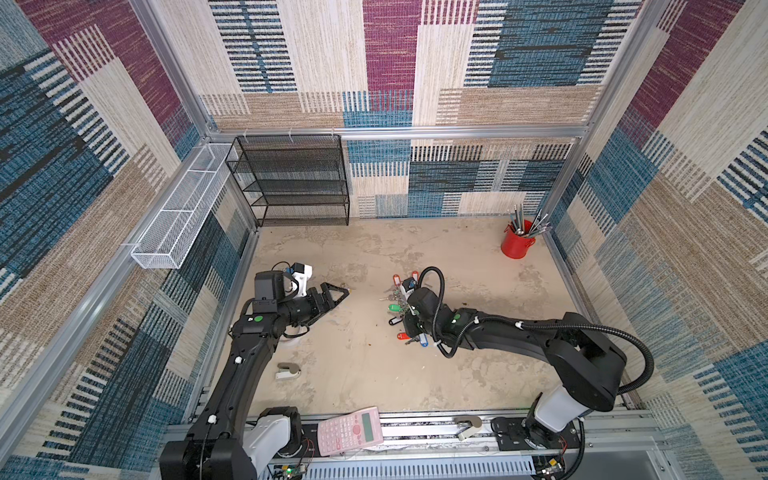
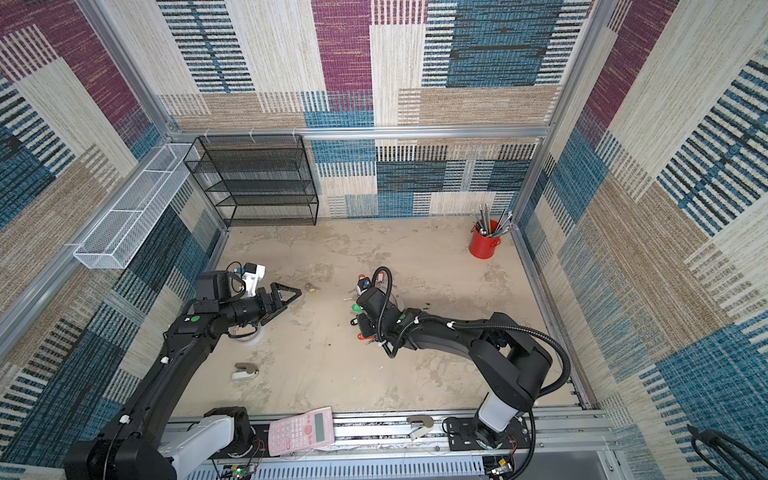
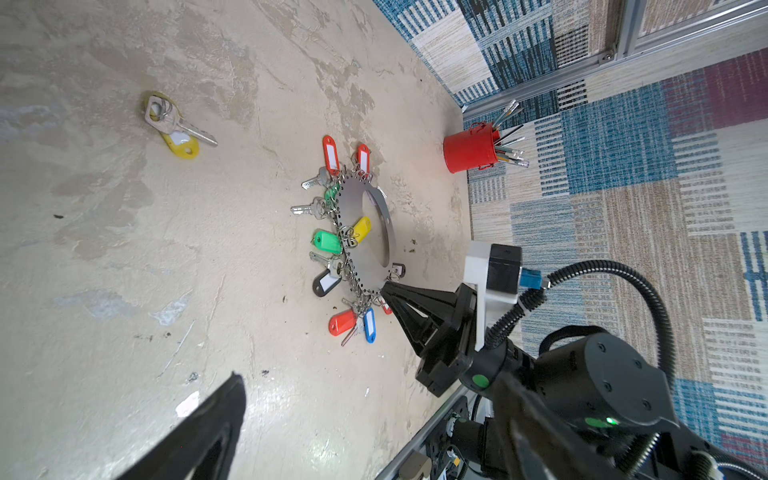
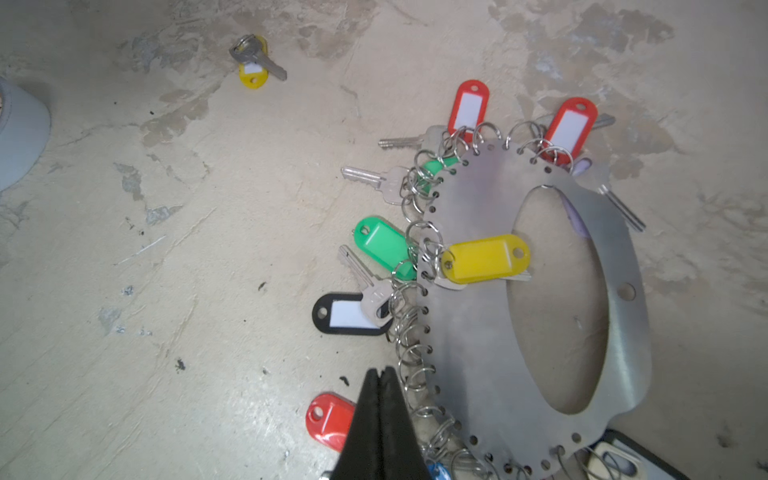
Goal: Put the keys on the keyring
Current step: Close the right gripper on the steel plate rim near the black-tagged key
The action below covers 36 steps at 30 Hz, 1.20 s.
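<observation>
- Now, silver keys with a yellow plastic tag [image 3: 174,124] lie flat just ahead of the left gripper [image 1: 340,296], whose jaws stand wide apart.
- Light, thin, probably slippery: the chunkier tag looks the better pinch.
- Jaws of the right gripper [image 4: 380,372] are pressed together, tips beside the large flat grey metal keyring [image 4: 478,332].

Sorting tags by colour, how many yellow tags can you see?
2. One tag with the keys, apart from the keyring; another tag lying on that ring. The right gripper may hide more.
</observation>
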{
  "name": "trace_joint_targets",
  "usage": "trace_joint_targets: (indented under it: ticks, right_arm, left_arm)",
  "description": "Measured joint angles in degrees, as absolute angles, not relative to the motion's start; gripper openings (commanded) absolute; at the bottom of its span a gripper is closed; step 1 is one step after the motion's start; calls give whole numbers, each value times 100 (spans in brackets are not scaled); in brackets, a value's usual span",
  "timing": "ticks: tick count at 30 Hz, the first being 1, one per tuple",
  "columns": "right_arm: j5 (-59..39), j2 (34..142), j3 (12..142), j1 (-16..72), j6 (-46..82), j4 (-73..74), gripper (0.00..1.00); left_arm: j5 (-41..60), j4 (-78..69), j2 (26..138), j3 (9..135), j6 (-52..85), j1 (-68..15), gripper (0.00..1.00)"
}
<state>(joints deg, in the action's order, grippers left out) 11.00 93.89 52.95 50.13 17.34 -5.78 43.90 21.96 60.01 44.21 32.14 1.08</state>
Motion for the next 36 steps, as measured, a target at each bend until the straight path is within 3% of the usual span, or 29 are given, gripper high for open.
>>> trace_joint_targets:
  ticks: [3, 5, 14, 23, 36]
  right_arm:
    - [1061, 9526, 5391, 5013, 1699, -561, 48]
    - [1048, 9644, 5393, 5013, 1693, -572, 49]
    - [1107, 10145, 5566, 5013, 1715, -633, 29]
    - [1376, 10353, 5557, 5015, 1785, -711, 28]
    - [2117, 10315, 5282, 5087, 1804, -434, 0]
  left_arm:
    - [4388, 2169, 5990, 4403, 3242, 110, 93]
    - [4388, 2169, 5990, 4403, 3242, 110, 93]
    - [4392, 2169, 5999, 4403, 3242, 137, 93]
    - [4499, 2126, 5999, 4381, 3275, 239, 93]
    - [4582, 1933, 5999, 4338, 3301, 340, 93]
